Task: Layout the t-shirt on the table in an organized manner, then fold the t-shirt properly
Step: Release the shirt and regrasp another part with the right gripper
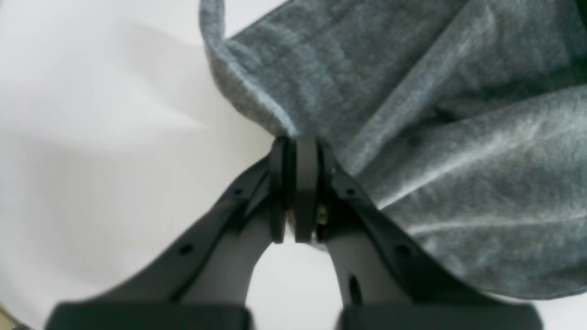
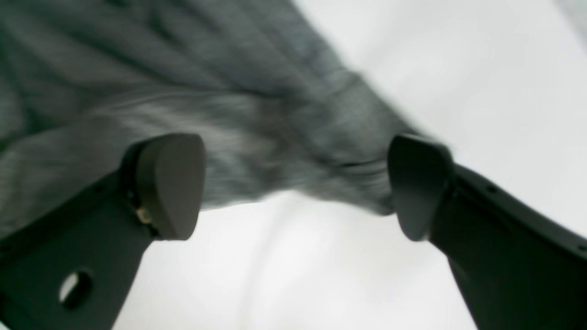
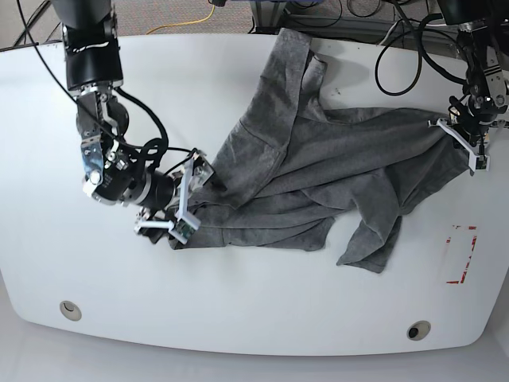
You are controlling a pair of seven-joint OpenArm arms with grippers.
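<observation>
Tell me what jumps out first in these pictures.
A rumpled grey t-shirt sprawls across the middle of the white table. The left gripper is shut on the t-shirt's edge at the base view's left, while the right gripper hangs open at its right end.

Base view: bright, even overhead light on the glossy white counter, with soft sheen and only faint shadows beneath the t-shirt; focus is sharp, and the counter's edges bow with wide-angle distortion. Left wrist view: soft focus throughout, the cloth's knit smeared, pale grey shadows on the white surface, the near jaws dark and blurred at the lower edge. Right wrist view: the most blurred, with motion smear across the cloth, and the white background is nearly washed out.
</observation>
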